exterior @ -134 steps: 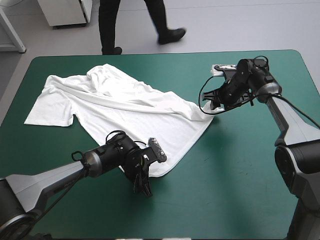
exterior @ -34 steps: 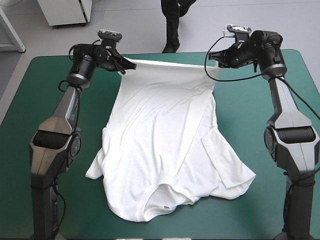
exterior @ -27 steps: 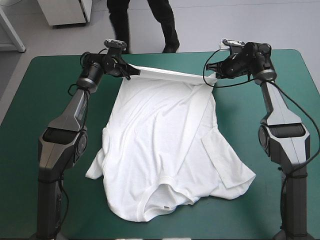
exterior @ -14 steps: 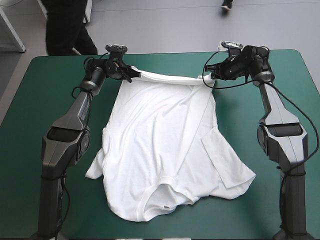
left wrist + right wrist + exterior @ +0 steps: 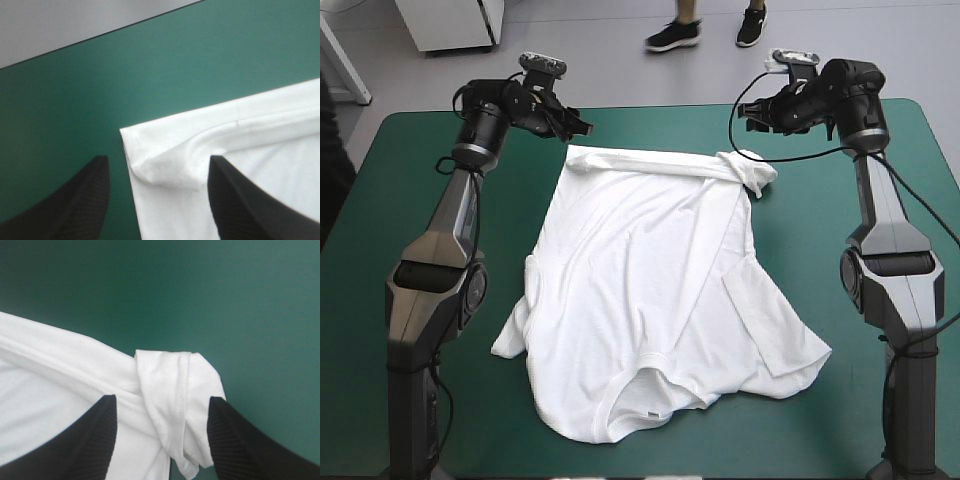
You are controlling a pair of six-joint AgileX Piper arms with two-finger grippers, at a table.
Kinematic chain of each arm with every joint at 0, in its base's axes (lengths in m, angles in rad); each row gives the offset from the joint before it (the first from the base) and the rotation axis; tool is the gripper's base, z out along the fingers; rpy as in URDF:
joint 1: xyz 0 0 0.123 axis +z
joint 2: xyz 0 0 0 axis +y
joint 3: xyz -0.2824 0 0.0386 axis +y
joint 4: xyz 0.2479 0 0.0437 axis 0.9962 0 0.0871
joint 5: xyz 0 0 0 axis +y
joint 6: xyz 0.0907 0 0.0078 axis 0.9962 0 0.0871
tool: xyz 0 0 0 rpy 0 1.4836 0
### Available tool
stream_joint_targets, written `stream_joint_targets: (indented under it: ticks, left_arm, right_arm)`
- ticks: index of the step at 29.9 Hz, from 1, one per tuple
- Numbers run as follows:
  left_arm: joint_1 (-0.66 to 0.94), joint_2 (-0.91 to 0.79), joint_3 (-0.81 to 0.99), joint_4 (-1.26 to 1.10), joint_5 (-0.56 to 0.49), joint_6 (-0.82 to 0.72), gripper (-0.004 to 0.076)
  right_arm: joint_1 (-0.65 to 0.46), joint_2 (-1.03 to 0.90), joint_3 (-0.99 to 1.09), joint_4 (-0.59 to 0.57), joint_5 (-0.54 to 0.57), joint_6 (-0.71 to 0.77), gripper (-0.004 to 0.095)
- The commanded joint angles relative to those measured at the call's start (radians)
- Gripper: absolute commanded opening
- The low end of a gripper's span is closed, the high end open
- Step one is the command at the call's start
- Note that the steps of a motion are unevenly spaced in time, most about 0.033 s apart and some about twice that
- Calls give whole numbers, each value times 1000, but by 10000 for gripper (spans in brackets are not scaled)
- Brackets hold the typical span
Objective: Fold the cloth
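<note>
T-shirt (image 5: 650,290) lies spread on the teal-green surface (image 5: 840,420). Its hem is toward the far edge and its collar (image 5: 645,405) toward the near edge.

Left pincer (image 5: 157,159): fingers apart, holding nothing, hovering over the far-left hem corner (image 5: 150,162).
Right pincer (image 5: 161,399): fingers apart, empty, above the far-right hem corner (image 5: 175,390), which is rolled into a thick wad.

Risks (judgement):
1. If the wad is folded over as it lies, the lump would be trapped inside and the bundle would come out uneven. A grasp there may catch several layers at once.
2. The far-left corner shows a small turned-over pucker, so a pinch there could take only the top layer.
3. The right sleeve (image 5: 775,350) lies doubled and splayed, leaving the outline lopsided. Edges would likely not meet on a straight fold.
4. The cloth looks limp, so dragging it could bunch it.

Containers: none in view.
</note>
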Motion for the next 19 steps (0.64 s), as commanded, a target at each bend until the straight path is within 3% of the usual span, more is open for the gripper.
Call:
stream_joint_targets:
  ticks: [1,4,8,12,19]
  left_arm:
    - [0,-139,-46,-4,110,28,373]
    - [0,-208,-46,-22,224,43,354]
    - [0,-341,-44,-28,224,38,347]
    - [0,-505,7,-14,226,21,347]
    - [0,-924,470,52,224,48,346]
  right_arm:
    - [-23,-159,-39,19,-28,-1,507]
    - [-30,-239,-37,28,-28,-1,507]
    - [-30,-363,22,53,-26,-5,507]
    - [-30,-523,218,68,-26,-9,507]
    - [1,-832,603,75,-29,-36,433]
